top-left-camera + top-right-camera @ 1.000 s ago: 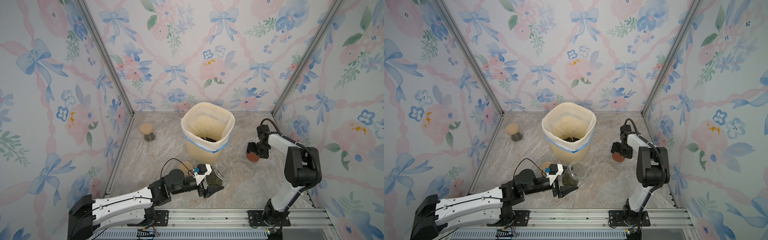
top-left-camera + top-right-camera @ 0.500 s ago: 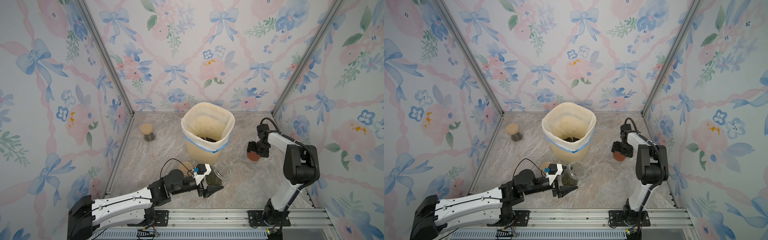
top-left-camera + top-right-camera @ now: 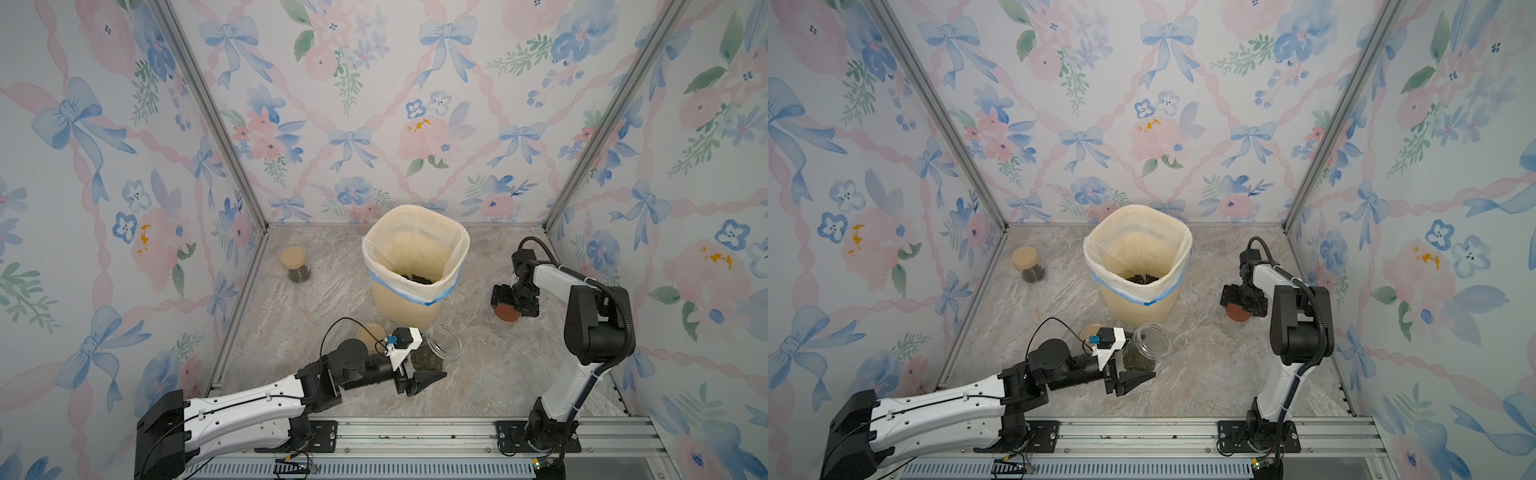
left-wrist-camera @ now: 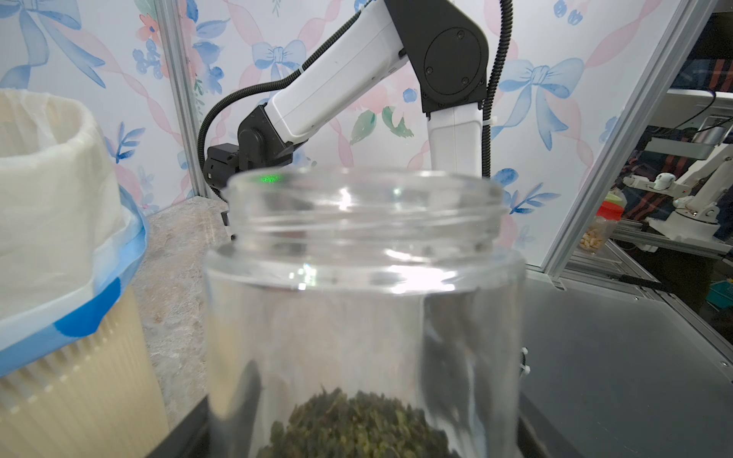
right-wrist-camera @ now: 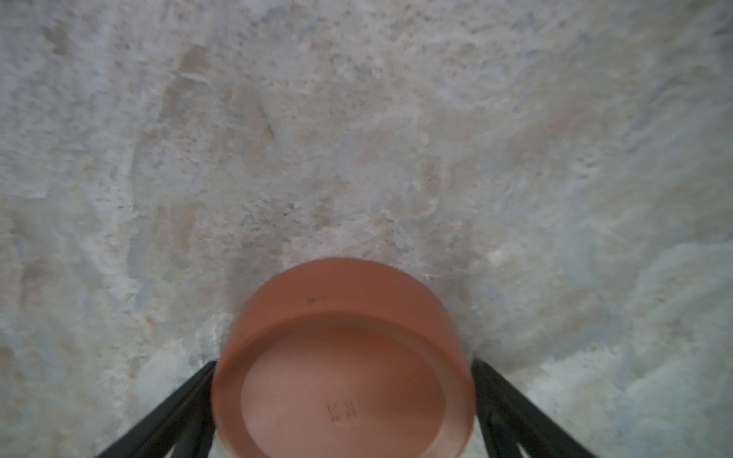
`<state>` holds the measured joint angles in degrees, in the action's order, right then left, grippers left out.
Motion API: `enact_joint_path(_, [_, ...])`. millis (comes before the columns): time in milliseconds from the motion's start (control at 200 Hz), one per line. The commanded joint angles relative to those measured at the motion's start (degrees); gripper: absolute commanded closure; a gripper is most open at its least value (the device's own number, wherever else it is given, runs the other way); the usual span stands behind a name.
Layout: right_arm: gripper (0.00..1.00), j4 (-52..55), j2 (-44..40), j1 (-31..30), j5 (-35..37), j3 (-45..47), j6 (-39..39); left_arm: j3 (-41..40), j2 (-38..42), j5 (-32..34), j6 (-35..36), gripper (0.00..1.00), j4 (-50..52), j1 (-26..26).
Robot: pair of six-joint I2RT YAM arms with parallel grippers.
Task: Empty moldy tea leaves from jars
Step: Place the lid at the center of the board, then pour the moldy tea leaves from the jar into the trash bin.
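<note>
An open clear jar [image 3: 442, 347] [image 3: 1152, 340] stands at the front centre with moldy tea leaves [image 3: 426, 362] [image 4: 357, 424] heaped in its bottom. My left gripper [image 3: 424, 365] [image 4: 359, 432] is shut on this jar's lower body. A second jar [image 3: 295, 266] [image 3: 1027, 264] with a tan lid stands at the back left. At the right, a reddish-brown lid [image 3: 508, 313] [image 5: 345, 365] lies underside up on the table. My right gripper [image 3: 515, 303] [image 5: 344, 361] is open, one finger on each side of that lid.
The tall cream ribbed bin [image 3: 399, 307] [image 3: 1133, 307] with a white liner stands at mid-table, dark leaves [image 3: 415, 277] in its bottom. A loose tan lid [image 3: 370, 332] lies beside my left wrist. Patterned walls close in three sides.
My right gripper's jaws have spread wider apart around the reddish-brown lid, which stays on the table. The left arm and its jar have not moved.
</note>
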<state>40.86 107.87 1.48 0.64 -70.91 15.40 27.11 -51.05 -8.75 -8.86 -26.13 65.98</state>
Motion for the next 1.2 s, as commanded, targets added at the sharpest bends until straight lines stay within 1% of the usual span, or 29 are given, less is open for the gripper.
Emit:
enact_joint_path(0, [0.03, 2.86, -1.21, 0.39, -2.1, -1.57, -0.42, -0.02, 0.79, 0.82, -0.28, 0.57, -4.99, -0.31])
enact_joint_path(140, [0.03, 5.37, -5.39, 0.41, -4.11, -2.94, 0.31, 0.18, 0.6, 1.24, 0.14, 0.57, -5.03, -0.28])
enact_joint_path(285, [0.02, 7.95, -12.68, 0.28, -5.0, -2.06, 1.12, 0.18, 0.51, 2.03, 0.49, 0.57, -5.04, -0.35])
enact_joint_path(385, [0.02, 9.76, -20.73, -0.58, -6.79, -0.51, 2.05, 0.56, 0.07, 2.25, 0.54, 0.57, -5.02, -0.43])
enact_joint_path(470, [0.03, 12.22, -27.31, -2.84, -8.09, 0.4, 3.04, 0.67, -0.56, 2.65, 0.85, 0.57, -4.98, -0.43])
enact_joint_path(555, [0.03, 14.26, -34.5, -6.8, -8.93, 1.09, 4.97, 0.66, -1.21, 3.85, 0.95, 0.57, -5.03, -0.56])
enact_joint_path(680, [0.03, 13.31, -45.17, -12.67, -14.23, 2.99, 7.78, 1.23, -2.44, 4.95, 1.3, 0.57, -5.09, -0.54])
enact_joint_path(805, [0.03, 13.83, -52.75, -18.5, -17.12, 4.16, 10.52, 2.33, -4.34, 5.46, 1.92, 0.57, -5.16, -0.66])
enact_joint_path(945, [0.03, 14.67, -59.04, -26.19, -19.23, 4.29, 12.77, 3.38, -5.96, 6.6, 1.22, 0.57, -5.16, -0.67])
enact_joint_path(1060, [0.03, 13.43, -62.02, -33.54, -20.33, 4.41, 13.95, 3.85, -6.55, 7.24, 0.28, 0.57, -5.4, -0.63])
enact_joint_path(1195, [0.02, 11.1, -63.35, -41.8, -16.91, 6.53, 13.91, 4.59, -7.01, 7.34, -0.53, 0.57, -5.51, -0.64])
